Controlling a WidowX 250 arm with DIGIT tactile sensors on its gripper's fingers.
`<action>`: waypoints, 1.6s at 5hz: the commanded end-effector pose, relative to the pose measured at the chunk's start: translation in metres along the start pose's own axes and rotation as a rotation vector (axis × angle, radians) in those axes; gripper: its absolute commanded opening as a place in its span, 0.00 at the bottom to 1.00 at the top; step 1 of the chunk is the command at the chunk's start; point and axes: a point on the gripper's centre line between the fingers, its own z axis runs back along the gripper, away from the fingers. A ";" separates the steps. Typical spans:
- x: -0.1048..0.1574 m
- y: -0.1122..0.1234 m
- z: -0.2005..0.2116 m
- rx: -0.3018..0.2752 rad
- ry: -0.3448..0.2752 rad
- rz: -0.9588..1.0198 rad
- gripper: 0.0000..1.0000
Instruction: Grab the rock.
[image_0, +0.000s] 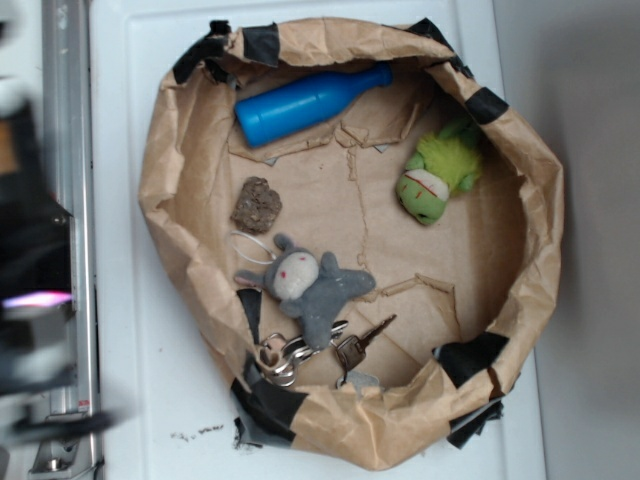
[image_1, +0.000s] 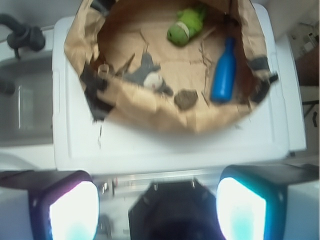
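Exterior view: the rock (image_0: 257, 205) sits on the floor of the brown paper basin (image_0: 160, 190), on the left part, near that wall. Blue bottle (image_0: 310, 103) lies above it in frame, well apart; grey plush toy (image_0: 312, 283) is just below it, close but not touching as far as I can tell. Green plush (image_0: 437, 172) is across the basin, keys (image_0: 300, 350) down by the lower rim. The rock is roughly squarish, no real long axis, so approach angle looks free. The arm is only a dark blur at the far left edge, outside the basin, and the jaws are not readable here.

Wrist view: the gripper (image_1: 159, 210) hangs outside the basin, over the white tabletop (image_1: 75, 145), with the near paper wall between it and everything inside. The rock (image_1: 186, 99) lies ahead and slightly right of centre, just inside that wall, between the grey toy (image_1: 150, 79) and the bottle (image_1: 224, 72). The fingers (image_1: 70, 210) stand wide apart at the frame's lower corners — nothing between them, nothing touched.

My read: the move is forward over the rim, then down, a touch rightward — the toy is the nearest thing to snag.
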 end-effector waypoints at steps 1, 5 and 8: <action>0.065 0.015 -0.068 0.032 -0.024 0.007 1.00; 0.054 0.031 -0.099 0.086 -0.068 -0.100 1.00; 0.042 0.041 -0.129 0.107 -0.103 -0.207 1.00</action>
